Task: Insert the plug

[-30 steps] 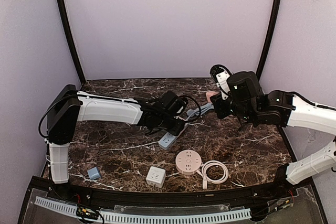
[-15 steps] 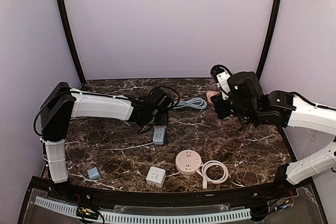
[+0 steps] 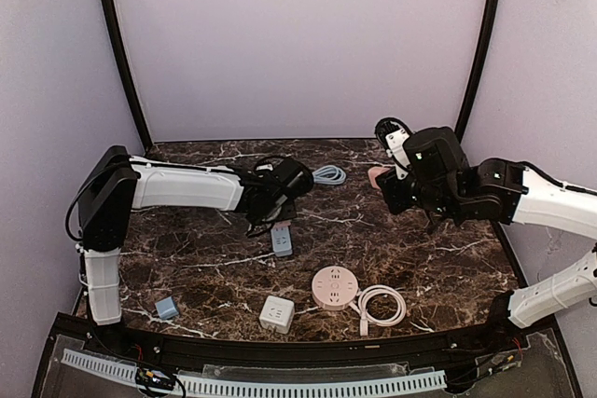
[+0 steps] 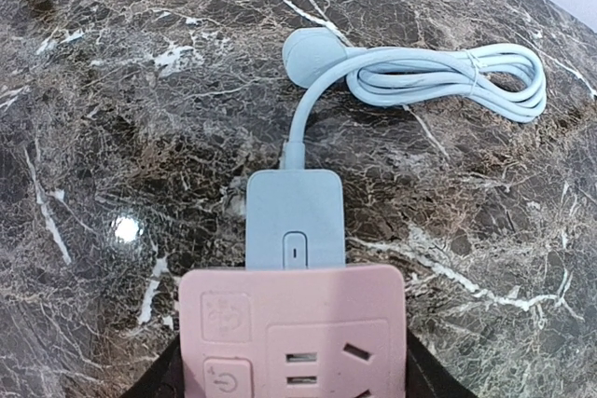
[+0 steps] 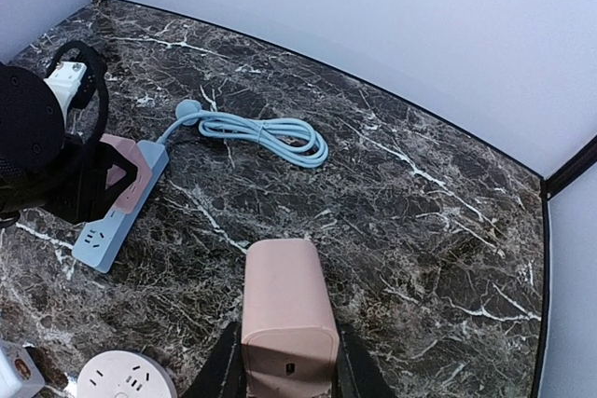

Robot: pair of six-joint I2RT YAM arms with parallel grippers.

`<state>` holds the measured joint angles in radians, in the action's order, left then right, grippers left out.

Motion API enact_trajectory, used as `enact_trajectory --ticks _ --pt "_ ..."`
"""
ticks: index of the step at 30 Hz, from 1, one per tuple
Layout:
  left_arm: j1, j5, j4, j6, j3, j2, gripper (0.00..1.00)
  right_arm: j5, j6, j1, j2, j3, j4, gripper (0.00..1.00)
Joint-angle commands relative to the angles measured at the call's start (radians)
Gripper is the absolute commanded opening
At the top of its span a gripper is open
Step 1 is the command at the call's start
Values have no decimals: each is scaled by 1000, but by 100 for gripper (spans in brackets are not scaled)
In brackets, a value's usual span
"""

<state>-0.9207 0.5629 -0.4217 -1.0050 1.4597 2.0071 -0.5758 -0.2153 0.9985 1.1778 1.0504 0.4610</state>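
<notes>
My right gripper (image 5: 287,361) is shut on a pink plug block (image 5: 284,295) and holds it above the marble table; in the top view the plug (image 3: 376,174) shows at the back right. My left gripper (image 4: 294,365) is shut across a wide pink socket block (image 4: 294,319), one black finger on each side. That block sits over the blue power strip (image 4: 294,216), whose switch end pokes out ahead. The strip's blue cable (image 4: 448,76) lies coiled beyond it. From above, the strip's near end (image 3: 282,241) shows below the left gripper (image 3: 278,207).
A round pink power strip (image 3: 335,286) with a white coiled cable (image 3: 381,305) lies at the front centre. A white cube socket (image 3: 277,313) stands to its left, and a small blue cube (image 3: 167,308) sits at the front left. Walls close the back and sides.
The left gripper has dragged the blue strip to the left and slightly back. The blue cable coil has followed it leftwards. The right arm has stayed put.
</notes>
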Motion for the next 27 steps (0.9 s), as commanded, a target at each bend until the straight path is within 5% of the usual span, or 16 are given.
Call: enact_trajectory --ticks 1,7,8,9,20,27 --pt "-21 -19 -48 -17 43 33 55 7 -28 -9 -26 25 26 0" --pt "-22 -41 -50 35 86 38 77 11 -37 -8 -25 42 44 0" --pt "-21 -41 -52 46 90 38 93 14 -37 -8 -24 47 45 0" --pt "-22 -41 -54 55 98 37 97 15 -37 -8 -22 52 48 0" --pt "-20 -5 -24 135 69 -90 99 149 -70 -8 41 156 122 0" --pt "19 27 223 307 -211 -328 99 266 -95 -8 147 283 214 0"
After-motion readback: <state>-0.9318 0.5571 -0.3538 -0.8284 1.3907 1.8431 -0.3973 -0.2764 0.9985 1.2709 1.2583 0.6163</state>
